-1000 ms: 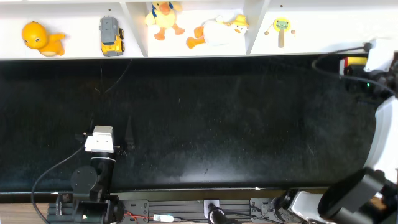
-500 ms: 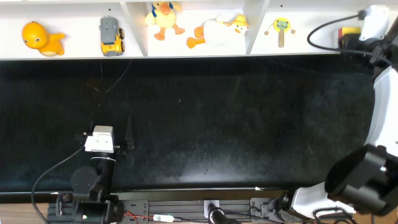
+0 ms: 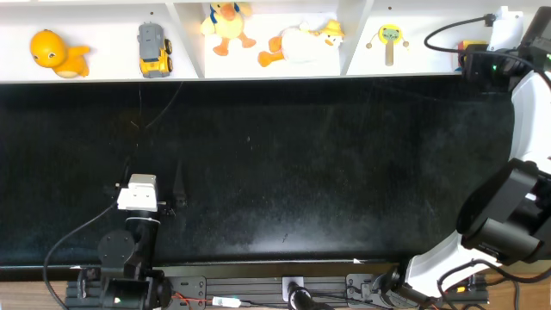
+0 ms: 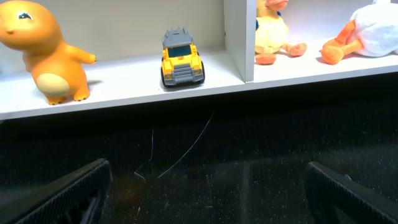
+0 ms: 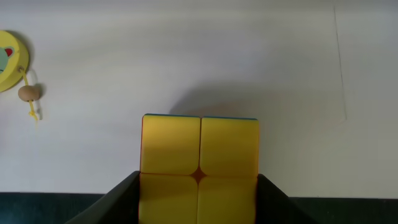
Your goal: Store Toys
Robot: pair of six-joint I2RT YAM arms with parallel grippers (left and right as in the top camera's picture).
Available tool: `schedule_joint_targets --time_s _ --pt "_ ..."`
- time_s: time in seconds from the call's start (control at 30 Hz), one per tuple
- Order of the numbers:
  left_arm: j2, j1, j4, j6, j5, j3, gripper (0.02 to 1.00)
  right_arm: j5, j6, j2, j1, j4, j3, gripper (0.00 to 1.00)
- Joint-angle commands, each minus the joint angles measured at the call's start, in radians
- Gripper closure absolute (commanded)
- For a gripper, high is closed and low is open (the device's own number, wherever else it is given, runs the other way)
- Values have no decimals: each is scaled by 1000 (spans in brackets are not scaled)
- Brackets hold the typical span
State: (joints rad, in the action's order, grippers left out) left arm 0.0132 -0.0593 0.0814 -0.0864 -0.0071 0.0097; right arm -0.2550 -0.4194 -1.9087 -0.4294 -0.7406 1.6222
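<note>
A yellow puzzle cube [image 5: 199, 149] sits between the fingers of my right gripper [image 5: 199, 190], which is shut on it over the white floor of the shelf's far-right compartment. From above, the cube [image 3: 472, 45] and right gripper [image 3: 479, 58] are at the shelf's right end. A round rattle drum [image 5: 9, 53] lies in the same compartment. My left gripper [image 4: 205, 186] stands open and holds nothing, low over the black mat and facing the shelf; from above it [image 3: 153, 179] is at the front left.
The white shelf [image 3: 275, 71] runs along the back and holds an orange figure [image 3: 58, 52], a yellow truck [image 3: 155, 49], a yellow duck plush [image 3: 226, 24], a white duck plush [image 3: 301, 43] and the rattle drum [image 3: 389, 39]. White dividers [image 4: 235, 37] separate the compartments. A black mat [image 3: 301, 164] covers the table.
My right arm has carried the cube farther back, from just in front of the shelf's right end into the far-right compartment. The left arm has not moved.
</note>
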Motion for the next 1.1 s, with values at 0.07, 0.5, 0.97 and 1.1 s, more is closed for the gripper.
schedule_joint_targets --time_s 0.07,0.5,0.97,1.1 --pt "-10 -4 2 -14 14 -2 23 -7 6 -15 5 16 32 483" --pt "-10 -4 2 -15 14 -2 23 -10 16 -15 5 21 32 281" --pt "-10 -4 2 -14 14 -2 20 3 31 182 0 -31 -61 5" --pt "-10 -4 2 -14 14 -2 23 52 31 302 -10 -18 -230 5"
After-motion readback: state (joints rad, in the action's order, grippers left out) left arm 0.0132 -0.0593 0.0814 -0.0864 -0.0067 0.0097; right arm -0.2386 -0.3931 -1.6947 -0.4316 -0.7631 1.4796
